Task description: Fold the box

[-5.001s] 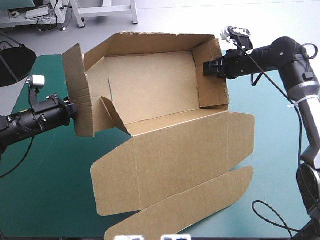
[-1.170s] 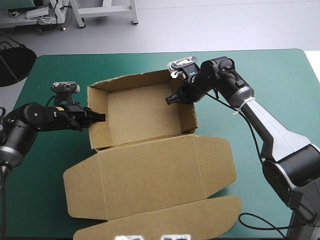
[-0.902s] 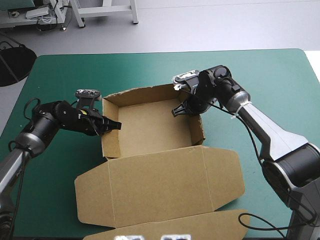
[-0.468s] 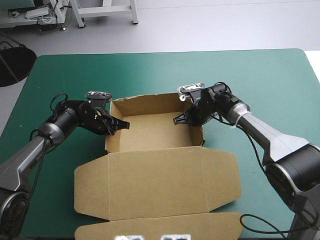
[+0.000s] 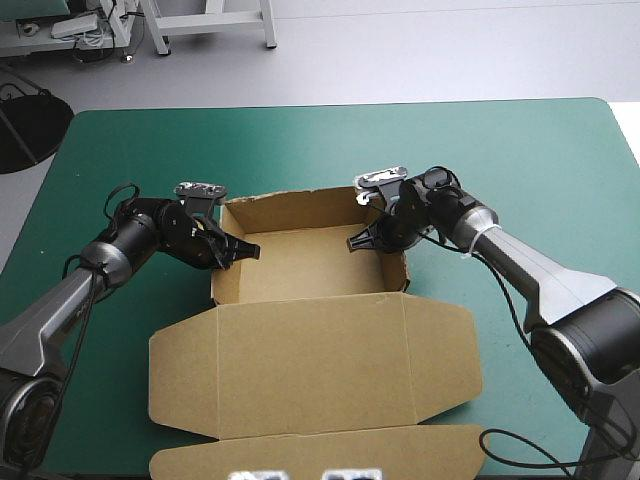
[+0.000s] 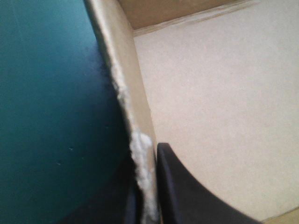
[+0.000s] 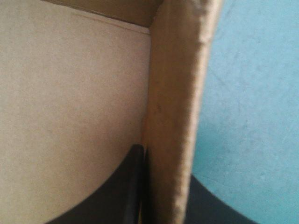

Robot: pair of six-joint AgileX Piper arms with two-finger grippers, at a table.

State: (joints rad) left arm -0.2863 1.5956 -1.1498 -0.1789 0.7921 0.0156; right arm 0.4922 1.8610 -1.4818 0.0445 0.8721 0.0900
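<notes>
The box (image 5: 310, 350) sits mid-bench as an open tray, its lid flat toward the near edge of the teal-green bench (image 5: 520, 150). The left arm (image 5: 110, 255) reaches in low from the left. The left fingers (image 5: 238, 251) are clenched on the tray's left wall (image 6: 133, 93), one inside and one outside. The right arm (image 5: 530, 265) angles in from the right, elbow out. The right fingers (image 5: 360, 240) grasp the right wall (image 7: 177, 93) the same way.

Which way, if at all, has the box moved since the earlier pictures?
Yes. The box has moved toward the robot: earlier its back wall reached past the table's far edge, now it stands well short of that edge.
</notes>
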